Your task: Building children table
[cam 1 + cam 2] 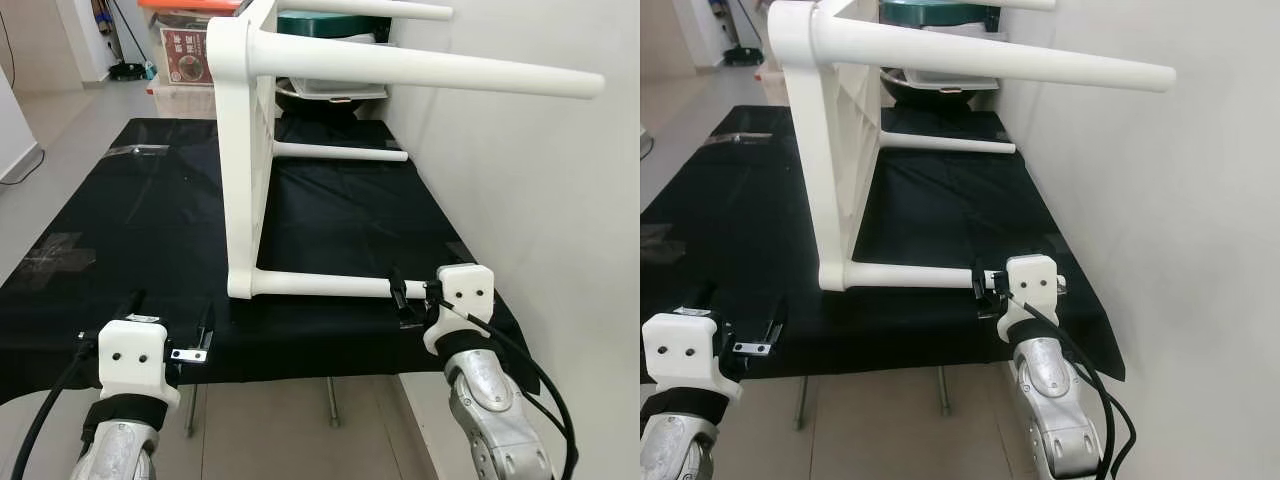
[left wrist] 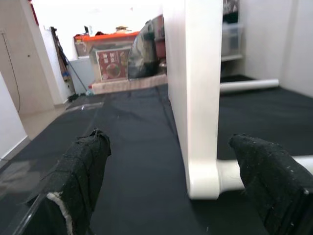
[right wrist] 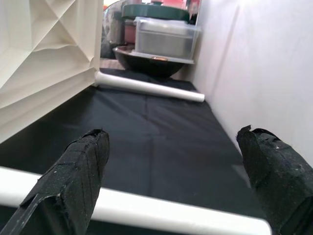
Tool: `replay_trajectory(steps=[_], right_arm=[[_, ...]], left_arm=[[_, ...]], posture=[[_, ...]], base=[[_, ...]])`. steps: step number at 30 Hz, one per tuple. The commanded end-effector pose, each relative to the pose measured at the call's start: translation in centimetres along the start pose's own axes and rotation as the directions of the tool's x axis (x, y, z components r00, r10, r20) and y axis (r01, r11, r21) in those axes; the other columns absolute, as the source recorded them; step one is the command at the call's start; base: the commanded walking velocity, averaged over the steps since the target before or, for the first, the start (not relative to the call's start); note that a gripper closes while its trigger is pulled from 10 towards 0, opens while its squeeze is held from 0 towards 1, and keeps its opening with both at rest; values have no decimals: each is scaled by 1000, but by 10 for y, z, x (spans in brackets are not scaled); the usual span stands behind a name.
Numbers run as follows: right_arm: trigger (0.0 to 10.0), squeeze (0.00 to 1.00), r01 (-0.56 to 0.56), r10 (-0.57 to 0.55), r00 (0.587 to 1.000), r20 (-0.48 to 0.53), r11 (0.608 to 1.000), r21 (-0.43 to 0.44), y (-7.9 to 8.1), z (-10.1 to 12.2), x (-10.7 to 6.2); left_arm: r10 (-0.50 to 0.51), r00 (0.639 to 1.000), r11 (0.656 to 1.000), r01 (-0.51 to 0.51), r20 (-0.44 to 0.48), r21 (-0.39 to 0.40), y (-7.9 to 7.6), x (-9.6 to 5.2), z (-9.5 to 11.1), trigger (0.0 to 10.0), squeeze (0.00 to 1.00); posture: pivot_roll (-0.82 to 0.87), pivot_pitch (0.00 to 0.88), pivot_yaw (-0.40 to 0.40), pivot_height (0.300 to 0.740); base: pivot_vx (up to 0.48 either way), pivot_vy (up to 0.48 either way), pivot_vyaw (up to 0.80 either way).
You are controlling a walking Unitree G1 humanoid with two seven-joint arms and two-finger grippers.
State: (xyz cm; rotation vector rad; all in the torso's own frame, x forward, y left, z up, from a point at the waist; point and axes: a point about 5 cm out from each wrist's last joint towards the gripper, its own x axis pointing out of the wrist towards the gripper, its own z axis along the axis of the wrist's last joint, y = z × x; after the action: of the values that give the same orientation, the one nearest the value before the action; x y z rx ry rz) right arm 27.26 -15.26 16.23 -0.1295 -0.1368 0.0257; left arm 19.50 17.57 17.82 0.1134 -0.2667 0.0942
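White children's table tipped on its side on the black-covered bench, legs pointing right toward the wall.

The tabletop stands on edge, its ribbed underside facing right; smooth round white legs stick out from it — two lying low on the cloth, the upper ones in the air. The near lower leg rests on the cloth, and the right gripper is at its free end, fingers spread wide to either side of it. The left gripper hovers at the bench's near edge, left of the tabletop, also wide open and holding nothing. Storage boxes and a dark bowl sit at the far end.
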Motion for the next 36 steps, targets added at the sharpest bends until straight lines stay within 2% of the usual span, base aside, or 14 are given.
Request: replay_trajectory(steps=[1,11,24,26,27,28,30,32,33,34,35,36], right_arm=[[10000,0,8,-8,1000,16,1000,-3,-1,3,1],[10000,0,1,-1,1000,7,1000,2,-3,4,1],[10000,0,12,-11,1000,12,1000,-18,-2,4,4],[10000,0,36,-31,998,51,996,-84,-5,8,4],[10000,0,52,-40,996,84,988,-144,-7,11,5],[10000,0,52,-40,996,84,988,-144,-7,11,5],[10000,0,111,-75,986,149,961,-252,-12,17,5],[10000,0,140,-93,981,172,949,-282,-14,19,5],[10000,0,211,-132,965,227,904,-373,-20,25,6],[10000,0,256,-151,951,269,872,-417,-24,29,5],[10000,0,256,-151,951,269,872,-417,-24,29,5],[10000,0,310,-174,932,317,837,-452,-28,35,5]], left_arm=[[0,1000,1000,0,-1,-13,-1,1,2,10000,0],[-13,1000,1000,13,-5,-11,-5,0,4,10000,0],[-32,999,999,32,-12,8,-9,1,3,10000,0],[-35,999,999,36,-18,11,-10,1,2,10000,0],[-37,999,999,37,-20,12,-10,1,2,10000,0],[-37,999,999,37,-20,12,-10,1,2,10000,0],[-49,998,999,49,-29,3,-10,3,0,10000,0],[-57,998,998,56,-34,-3,-10,4,-1,10000,0],[-83,996,997,83,-43,-4,-10,7,-5,10000,0],[-93,994,996,93,-51,-1,-9,9,-9,10000,0],[-93,994,996,93,-51,-1,-9,9,-9,10000,0],[-95,994,995,95,-61,7,-6,14,-13,10000,0]], posture=[[85,0,-66,740],[86,0,-71,740],[89,0,-72,740],[90,0,-73,740],[90,0,-73,740],[90,0,-73,740],[84,0,-73,740],[84,0,-73,740],[84,0,-75,740],[79,0,-71,740],[79,0,-71,740],[71,0,-68,740]], base=[[311,0,0],[308,0,0],[0,0,0],[0,0,0],[0,0,0],[0,0,0],[0,0,0],[0,0,0],[0,0,0],[0,0,0],[0,0,0],[0,0,0]])
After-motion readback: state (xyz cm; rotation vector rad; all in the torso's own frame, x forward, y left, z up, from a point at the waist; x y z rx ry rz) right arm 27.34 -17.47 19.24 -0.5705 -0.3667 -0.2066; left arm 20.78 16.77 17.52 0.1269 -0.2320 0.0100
